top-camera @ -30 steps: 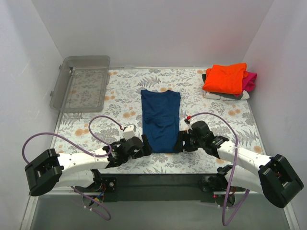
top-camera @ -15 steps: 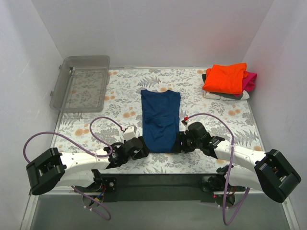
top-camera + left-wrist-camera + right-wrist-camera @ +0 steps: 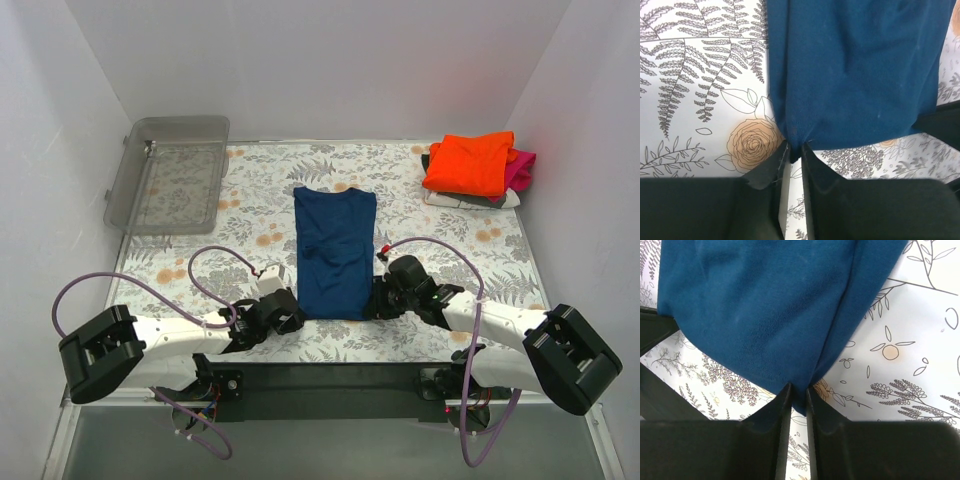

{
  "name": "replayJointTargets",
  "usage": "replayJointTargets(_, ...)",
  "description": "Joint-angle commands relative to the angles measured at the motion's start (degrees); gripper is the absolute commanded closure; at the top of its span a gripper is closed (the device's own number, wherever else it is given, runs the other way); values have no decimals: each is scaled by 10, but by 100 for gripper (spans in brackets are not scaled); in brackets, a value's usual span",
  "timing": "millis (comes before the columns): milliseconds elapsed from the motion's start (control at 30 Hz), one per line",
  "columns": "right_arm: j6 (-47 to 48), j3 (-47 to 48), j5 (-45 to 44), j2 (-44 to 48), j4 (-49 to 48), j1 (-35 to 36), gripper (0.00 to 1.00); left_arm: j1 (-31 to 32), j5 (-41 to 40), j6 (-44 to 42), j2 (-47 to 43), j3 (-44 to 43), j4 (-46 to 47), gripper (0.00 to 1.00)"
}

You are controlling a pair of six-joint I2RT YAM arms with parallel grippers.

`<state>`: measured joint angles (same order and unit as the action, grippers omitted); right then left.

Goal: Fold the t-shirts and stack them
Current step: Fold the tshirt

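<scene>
The navy t-shirt (image 3: 335,250) lay folded into a long strip at the middle of the floral tabletop (image 3: 450,250), its near hem toward 6 o'clock. The left hand (image 3: 298,318) was pinched narrow on the hem's 7 o'clock corner, cloth bunched between its fingers (image 3: 767,190). The right hand (image 3: 376,303) gripped the 5 o'clock corner likewise. At 1 o'clock, well apart, an orange t-shirt (image 3: 468,163) topped a folded stack over a magenta t-shirt (image 3: 522,170) and a greyish t-shirt (image 3: 470,200). A clear bin (image 3: 165,180) sat at 10 o'clock.
</scene>
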<state>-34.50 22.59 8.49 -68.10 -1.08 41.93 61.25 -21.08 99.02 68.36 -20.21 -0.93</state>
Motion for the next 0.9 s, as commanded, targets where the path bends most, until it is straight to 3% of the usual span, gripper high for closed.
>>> replayJointTargets(0,2,-5,-8,-5,-10,7,88,0,-5,-2,13,19,-24,90)
replayJointTargets(67,4,-4,-8,-7,-9,6,90,0,-5,-2,16,19,-21,100)
replayJointTargets(200,14,3,-10,-5,4,6,99,0,12,-15,20,17,-21,100)
replayJointTargets(600,51,4,6,41,139,21,99,11,160,-69,-4,52,-6,100)
replayJointTargets(867,84,30,43,69,280,50,99,29,260,-108,-45,49,-32,100)
